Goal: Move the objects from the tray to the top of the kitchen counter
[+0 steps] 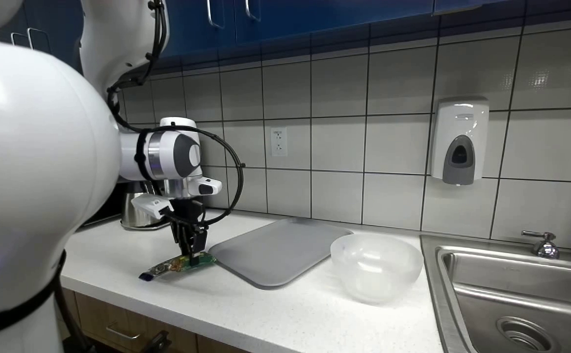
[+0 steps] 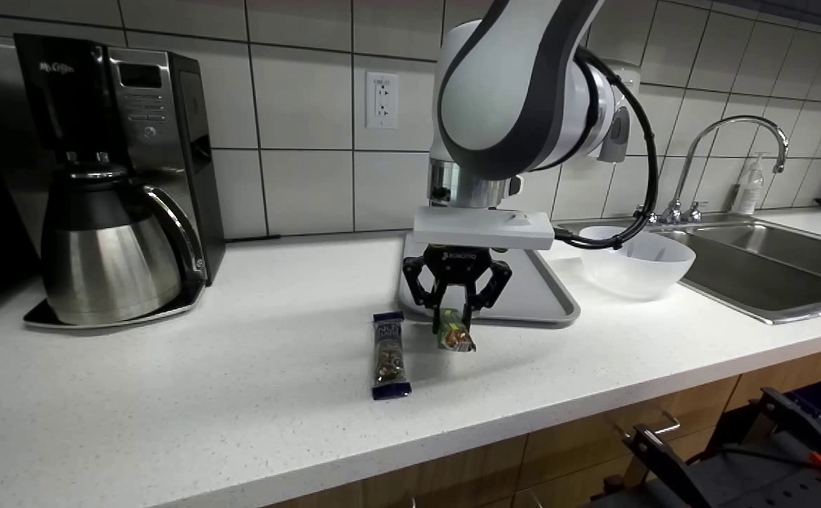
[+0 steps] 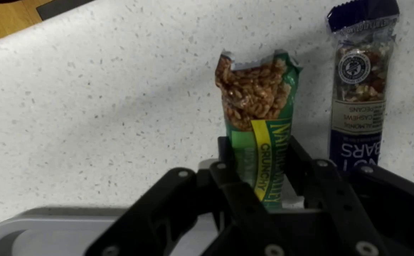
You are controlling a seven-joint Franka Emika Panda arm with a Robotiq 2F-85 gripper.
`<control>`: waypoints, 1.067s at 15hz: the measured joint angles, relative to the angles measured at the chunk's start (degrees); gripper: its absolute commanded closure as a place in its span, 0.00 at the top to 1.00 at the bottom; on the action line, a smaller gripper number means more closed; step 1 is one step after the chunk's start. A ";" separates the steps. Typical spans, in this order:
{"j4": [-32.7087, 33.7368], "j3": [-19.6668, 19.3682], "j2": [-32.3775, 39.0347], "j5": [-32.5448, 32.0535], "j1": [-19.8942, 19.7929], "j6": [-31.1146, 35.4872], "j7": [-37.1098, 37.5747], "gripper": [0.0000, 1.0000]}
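The green granola bar point(image 2: 455, 334) is between the fingers of my gripper point(image 2: 452, 323), which is shut on it. It also shows in the wrist view point(image 3: 260, 99) and in an exterior view point(image 1: 207, 259). It appears to be held a little above the white kitchen counter point(image 2: 241, 409), just beyond the tray's edge. A dark blue nut bar point(image 2: 389, 356) lies flat on the counter beside it. In the wrist view the nut bar point(image 3: 360, 96) is to the right, its lower end hidden by the gripper. The grey tray point(image 1: 285, 250) lies on the counter with no objects visible on it.
A white translucent bowl point(image 1: 376, 269) stands beside the tray, near the steel sink point(image 1: 511, 294). A coffee maker with a steel carafe point(image 2: 111, 247) stands at the opposite end of the counter. The tiled wall with an outlet point(image 2: 381, 101) is behind.
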 measured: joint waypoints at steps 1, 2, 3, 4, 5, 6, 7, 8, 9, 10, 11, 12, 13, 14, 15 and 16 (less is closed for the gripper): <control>0.00 -0.09 0.21 -0.88 0.24 0.03 0.01 0.14; 0.00 -0.21 0.48 -1.82 0.47 0.11 0.05 0.14; 0.00 -0.49 0.72 -2.89 0.76 0.24 0.14 0.14; 0.00 -0.85 0.94 -3.76 1.07 0.39 0.16 0.14; 0.00 -1.13 1.18 -4.47 1.33 0.52 0.16 0.14; 0.00 -1.42 1.40 -5.04 1.60 0.67 0.16 0.14; 0.00 -1.64 1.62 -5.45 1.80 0.88 0.16 0.14; 0.00 -1.79 1.86 -5.68 1.94 1.08 0.16 0.14; 0.00 -1.95 2.08 -5.87 2.09 1.24 0.16 0.64; 0.00 -2.14 2.26 -5.91 2.29 1.28 0.16 0.65; 0.00 -2.32 2.37 -5.93 2.50 1.31 0.16 0.72; 0.01 -2.45 2.46 -5.93 2.66 1.36 0.16 0.78; 0.02 -2.56 2.53 -5.93 2.79 1.44 0.16 0.87; 0.03 -2.68 2.55 -5.93 2.93 1.50 0.16 0.93; 0.05 -2.85 2.55 -5.93 3.08 1.55 0.16 1.00; 0.09 -2.98 2.55 -5.93 3.16 1.60 0.16 1.00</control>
